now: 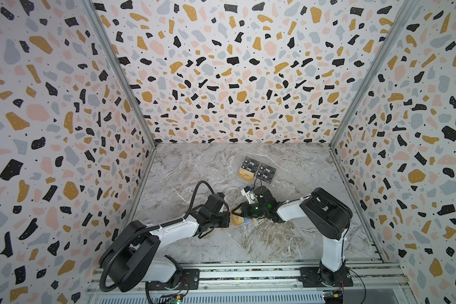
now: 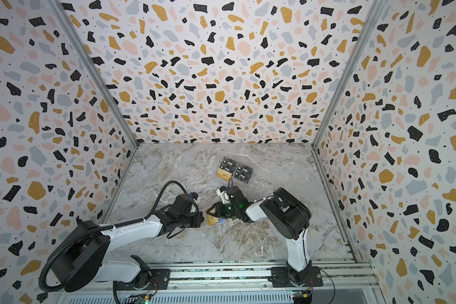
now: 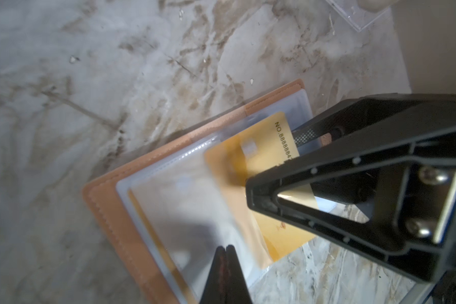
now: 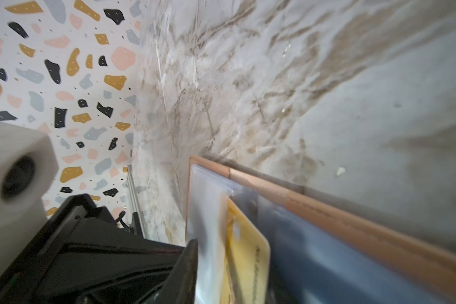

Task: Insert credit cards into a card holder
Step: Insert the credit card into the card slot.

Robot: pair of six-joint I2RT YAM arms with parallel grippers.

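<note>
"Where's the wallet (image 3: 108, 210)?"

"Open flat on the table (image 1: 195, 171), pink cover down and clear sleeves up, right between the two claws."

"And the gold card (image 3: 261, 147)?"

"Partway into a sleeve (image 3: 184, 210). Its numbered end sticks out on the wallet's side nearest the right claw (image 3: 274, 163)."

"Is that claw holding it?"

"Its jaws stand narrowly apart, one on each side of that end. Whether either pad touches the card, I can't tell."

"The left claw (image 3: 225, 248)?"

"Shut tight, tips together, down on the sleeve at the wallet's opposite edge. I can't tell if it's pinching the plastic or only pressing on it."

"Anything else?"

"Well beyond the wallet, toward the back wall, there's a clear stand (image 1: 257, 181) with black Vip cards (image 1: 250, 164). A second card (image 1: 245, 175), also gold, is on the side of the stand facing the wallet."
</note>
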